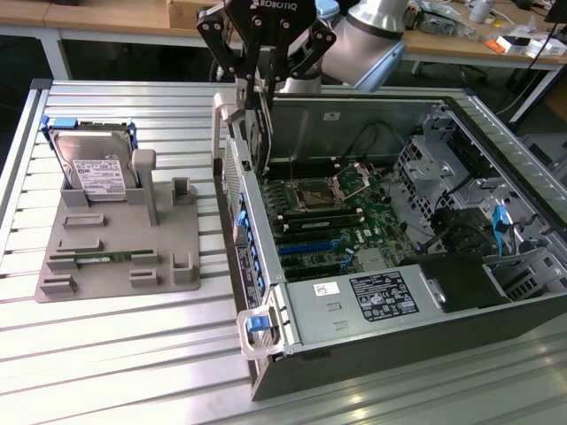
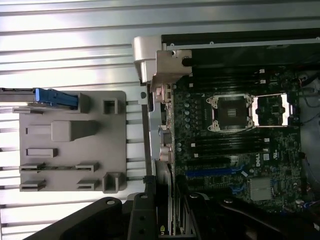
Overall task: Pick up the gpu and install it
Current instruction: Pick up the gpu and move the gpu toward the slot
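The gpu (image 1: 259, 133), a thin black card, hangs on edge from my gripper (image 1: 259, 88), which is shut on its upper edge. It hovers over the rear side of the open computer case (image 1: 372, 354), above the motherboard (image 1: 328, 217) and a little apart from the blue expansion slots (image 1: 310, 246). In the wrist view the gpu (image 2: 172, 220) shows edge-on between my fingers (image 2: 142, 215), crosswise to the blue slot (image 2: 212, 173) on the board. The CPU socket (image 2: 231, 113) lies beyond it.
A grey parts fixture (image 1: 124, 243) lies on the slatted table at the exterior view's left. It carries a silver hard drive with blue rails (image 1: 93, 168) and a green memory stick (image 1: 102, 258). The case's power supply (image 1: 381, 297) and drive cages (image 1: 443, 168) flank the board.
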You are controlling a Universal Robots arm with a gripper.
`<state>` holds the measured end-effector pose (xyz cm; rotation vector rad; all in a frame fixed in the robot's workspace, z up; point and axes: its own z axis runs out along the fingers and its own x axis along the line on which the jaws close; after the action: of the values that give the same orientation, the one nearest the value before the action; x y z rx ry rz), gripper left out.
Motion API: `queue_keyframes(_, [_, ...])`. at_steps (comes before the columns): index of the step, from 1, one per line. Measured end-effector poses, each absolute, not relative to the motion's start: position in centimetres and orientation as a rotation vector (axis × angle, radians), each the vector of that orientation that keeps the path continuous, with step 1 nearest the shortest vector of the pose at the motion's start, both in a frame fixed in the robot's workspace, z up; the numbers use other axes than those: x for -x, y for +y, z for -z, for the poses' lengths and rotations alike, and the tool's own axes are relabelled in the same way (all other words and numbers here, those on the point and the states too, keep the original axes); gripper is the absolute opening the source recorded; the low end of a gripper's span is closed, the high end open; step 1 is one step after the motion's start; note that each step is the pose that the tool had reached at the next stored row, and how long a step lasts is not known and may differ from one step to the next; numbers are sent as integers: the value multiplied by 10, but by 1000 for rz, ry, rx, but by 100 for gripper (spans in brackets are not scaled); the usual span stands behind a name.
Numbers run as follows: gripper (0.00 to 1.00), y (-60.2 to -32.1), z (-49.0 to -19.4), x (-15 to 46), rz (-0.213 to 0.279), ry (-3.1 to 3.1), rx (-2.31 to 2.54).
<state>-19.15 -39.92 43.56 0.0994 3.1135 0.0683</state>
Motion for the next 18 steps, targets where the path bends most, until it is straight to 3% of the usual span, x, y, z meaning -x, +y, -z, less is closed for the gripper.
queue_keyframes(18, [27,-399,-436,129,-68,3113,-99])
